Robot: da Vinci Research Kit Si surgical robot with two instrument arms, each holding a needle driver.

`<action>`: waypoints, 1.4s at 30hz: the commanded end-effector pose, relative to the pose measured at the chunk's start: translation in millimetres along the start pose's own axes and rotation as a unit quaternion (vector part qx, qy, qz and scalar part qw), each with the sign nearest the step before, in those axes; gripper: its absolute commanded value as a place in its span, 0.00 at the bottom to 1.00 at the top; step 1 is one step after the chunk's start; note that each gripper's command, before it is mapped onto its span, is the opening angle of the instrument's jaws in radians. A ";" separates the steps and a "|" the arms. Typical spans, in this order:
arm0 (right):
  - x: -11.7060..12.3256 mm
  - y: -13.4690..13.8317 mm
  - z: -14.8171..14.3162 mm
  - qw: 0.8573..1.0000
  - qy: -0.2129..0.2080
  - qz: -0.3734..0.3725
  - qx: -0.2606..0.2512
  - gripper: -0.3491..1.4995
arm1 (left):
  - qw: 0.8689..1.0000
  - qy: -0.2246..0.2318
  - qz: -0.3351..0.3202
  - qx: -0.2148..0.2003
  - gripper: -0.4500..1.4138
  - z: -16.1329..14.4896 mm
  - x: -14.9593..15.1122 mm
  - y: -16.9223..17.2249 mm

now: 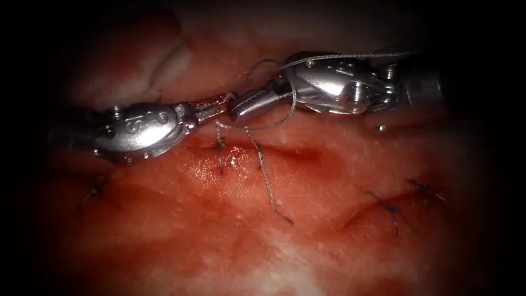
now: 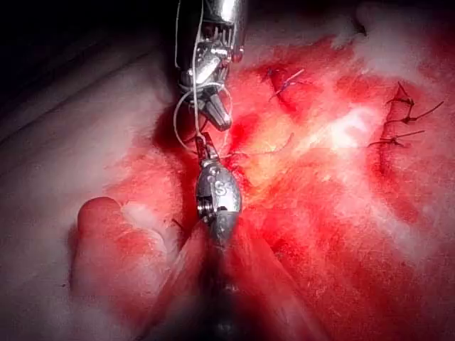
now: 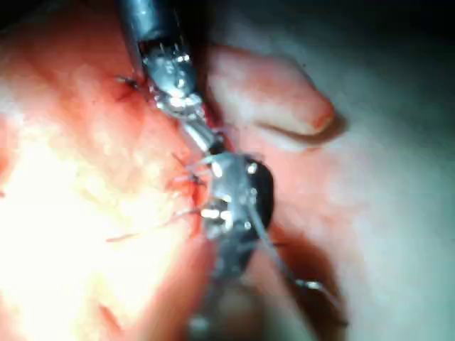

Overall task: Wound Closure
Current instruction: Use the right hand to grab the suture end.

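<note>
- Your left tool (image 1: pixel 216 104) sits left of the cut (image 1: pixel 257 153), jaws closed on the thread (image 1: pixel 257 127) right above the stitch.
- Your right tool (image 1: pixel 249 104) comes in from the right, tip nearly touching the left one. Thread is looped around its jaws; they look closed.
- Thread runs down into the tissue (image 1: pixel 219 230) at the cut; loose tail (image 1: pixel 271 192) trails down across the tissue.
- Needle: can't make it out.
- Finished stitches (image 1: pixel 405 200) sit further right on the tissue.
</note>
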 end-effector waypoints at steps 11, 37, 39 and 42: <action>-0.4 -2.8 0.5 0.986 -0.113 -0.036 0.116 0.23 | 1.000 -0.006 0.012 -0.006 0.00 0.6 -2.5 -0.9; -2.3 -0.7 -0.4 0.971 -0.224 -0.077 0.043 0.39 | 1.000 -0.007 0.009 -0.012 0.00 -0.3 -2.1 2.4; -1.9 -0.7 -0.1 0.974 -0.212 -0.075 0.038 0.35 | 1.000 -0.007 0.009 -0.012 0.00 -0.3 -2.1 2.4; -1.3 -0.9 0.3 0.977 -0.197 -0.073 0.037 0.34 | 1.000 -0.008 0.009 -0.012 0.00 -0.3 -2.2 2.3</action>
